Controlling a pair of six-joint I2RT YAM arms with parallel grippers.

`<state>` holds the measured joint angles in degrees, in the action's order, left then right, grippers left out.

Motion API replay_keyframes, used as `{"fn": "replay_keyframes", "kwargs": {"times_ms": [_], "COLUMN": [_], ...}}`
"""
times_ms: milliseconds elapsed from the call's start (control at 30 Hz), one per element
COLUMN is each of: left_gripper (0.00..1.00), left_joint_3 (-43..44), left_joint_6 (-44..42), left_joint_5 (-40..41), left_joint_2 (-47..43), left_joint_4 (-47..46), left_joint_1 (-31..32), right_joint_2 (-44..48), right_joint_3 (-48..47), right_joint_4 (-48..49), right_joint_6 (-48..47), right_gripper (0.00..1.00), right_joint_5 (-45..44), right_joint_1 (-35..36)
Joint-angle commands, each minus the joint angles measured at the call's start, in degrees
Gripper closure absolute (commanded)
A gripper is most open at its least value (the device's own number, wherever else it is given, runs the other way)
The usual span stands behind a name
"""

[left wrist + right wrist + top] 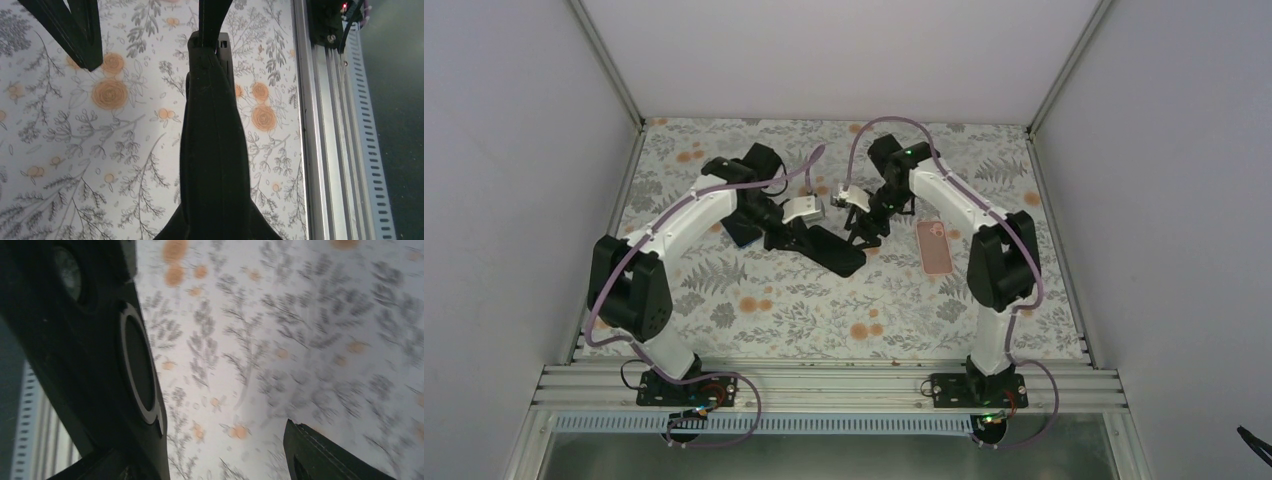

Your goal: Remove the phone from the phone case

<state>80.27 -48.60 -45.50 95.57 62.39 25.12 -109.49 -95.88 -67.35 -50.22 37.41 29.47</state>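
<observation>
My left gripper is shut on a black phone case and holds it edge-up over the middle of the floral mat. In the left wrist view the case runs up from between the fingers. My right gripper is open at the case's far end; one of its fingers touches that end and the other stands well apart. In the blurred right wrist view the case's inner face with a ring fills the left, beside a finger. A pink phone lies flat to the right, outside the case.
A dark flat object lies partly hidden under the left arm. The floral mat ends at an aluminium rail along the near edge, also seen in the left wrist view. White walls enclose the sides and back.
</observation>
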Motion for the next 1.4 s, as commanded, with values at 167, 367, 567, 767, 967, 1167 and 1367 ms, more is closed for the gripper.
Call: {"fn": "replay_keyframes", "kwargs": {"times_ms": [167,367,567,767,967,1167,1367], "left_gripper": [0.98,0.98,0.98,0.98,0.98,0.98,0.98], "left_joint_3": [-0.40,-4.05,-4.12,-1.22,-1.43,-1.84,-1.23], "left_joint_6": [6.17,7.83,8.08,8.21,9.92,11.38,13.16], "left_joint_5": [-0.10,4.48,6.31,4.75,4.54,7.39,12.34], "left_joint_2": [-6.83,-9.41,-9.52,-7.34,-6.44,-6.00,-4.51], "left_joint_4": [-19.63,-25.96,-29.83,-29.03,-30.32,-34.02,-39.24], "left_joint_1": [2.03,2.42,3.06,4.66,7.67,9.58,10.12], "right_joint_2": [-3.27,-2.91,-3.43,-3.56,-4.52,-7.01,-7.29], "right_joint_3": [2.76,2.29,2.09,0.37,-4.34,-7.11,-7.77], "right_joint_4": [-6.39,-6.39,-6.39,-6.34,-6.30,-6.39,-6.30], "right_joint_6": [-10.22,-8.69,-6.86,-6.02,-3.84,-2.08,-1.29], "right_gripper": [0.28,0.38,0.50,0.36,0.25,0.25,0.49], "right_joint_5": [26.67,28.85,30.08,31.55,33.04,34.56,34.43], "right_joint_1": [7.77,11.17,14.48,15.44,14.85,14.73,14.58]}}
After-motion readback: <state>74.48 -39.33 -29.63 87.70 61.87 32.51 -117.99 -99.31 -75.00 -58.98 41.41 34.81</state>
